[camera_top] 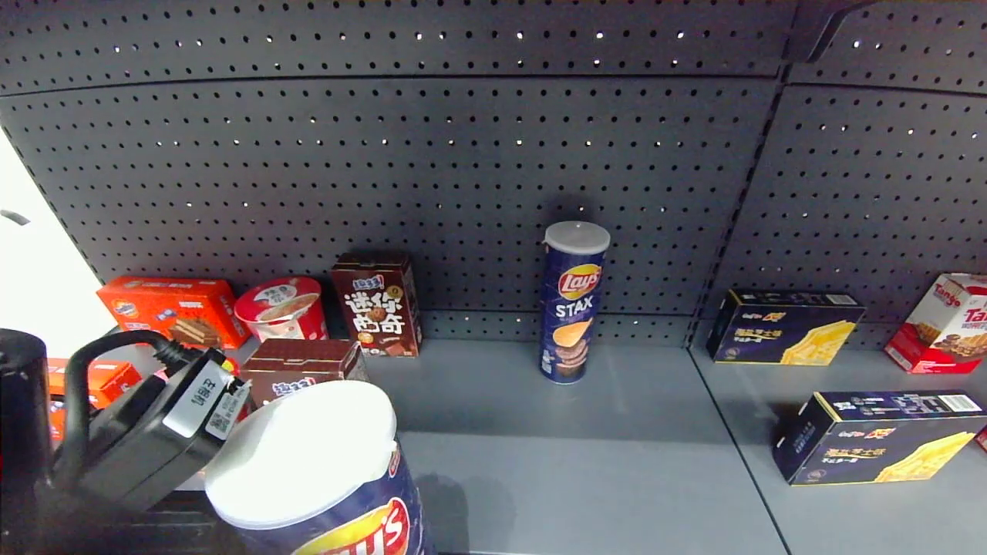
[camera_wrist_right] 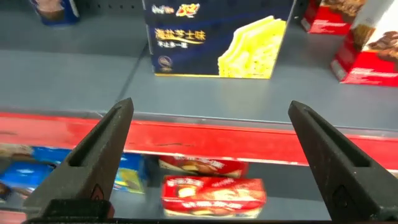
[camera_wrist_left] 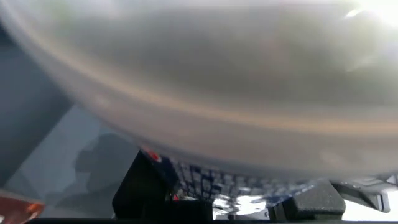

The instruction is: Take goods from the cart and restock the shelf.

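Note:
A blue chip can with a white lid (camera_top: 308, 470) is held upright at the lower left, just before the grey shelf (camera_top: 555, 478). My left gripper (camera_wrist_left: 230, 202) is shut on it; its dark fingers (camera_wrist_left: 140, 193) show under the can's blurred lid (camera_wrist_left: 205, 81). My left wrist (camera_top: 146, 432) sits to the left of the can. A second blue chip can (camera_top: 574, 301) stands upright at the back of the shelf. My right gripper (camera_wrist_right: 211, 168) is open, with nothing between its fingers, and faces the shelf's red front strip (camera_wrist_right: 211, 140).
Orange boxes (camera_top: 173, 308), a red cup (camera_top: 281, 308) and brown boxes (camera_top: 378, 304) crowd the shelf's left. Dark blue wafer boxes (camera_top: 786, 327) (camera_top: 879, 435) (camera_wrist_right: 217, 37) and red boxes (camera_top: 937, 324) lie at the right. A few red and blue packs stand on the shelf below.

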